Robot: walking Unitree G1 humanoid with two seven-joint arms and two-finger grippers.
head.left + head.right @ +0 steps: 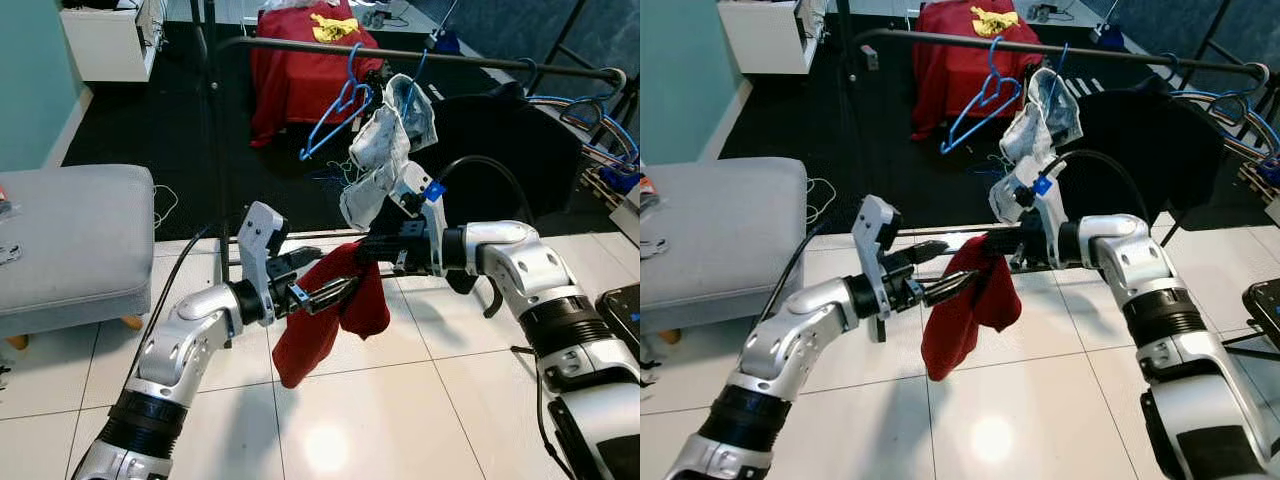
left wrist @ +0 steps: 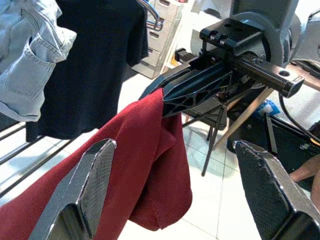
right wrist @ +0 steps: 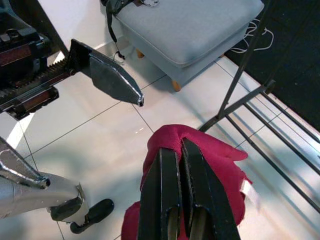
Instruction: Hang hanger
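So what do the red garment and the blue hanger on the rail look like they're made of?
Red garment: soft matte knit cloth, likely cotton; it drapes in folds from the right gripper. Blue hanger: thin, smooth and bent, probably coated wire or plastic.

White tiled floor [image 1: 420,400] carries a grey ottoman [image 1: 75,235] just beside the black rug [image 1: 180,130]; the clothes rack [image 1: 420,55] stands along the rug's edge.
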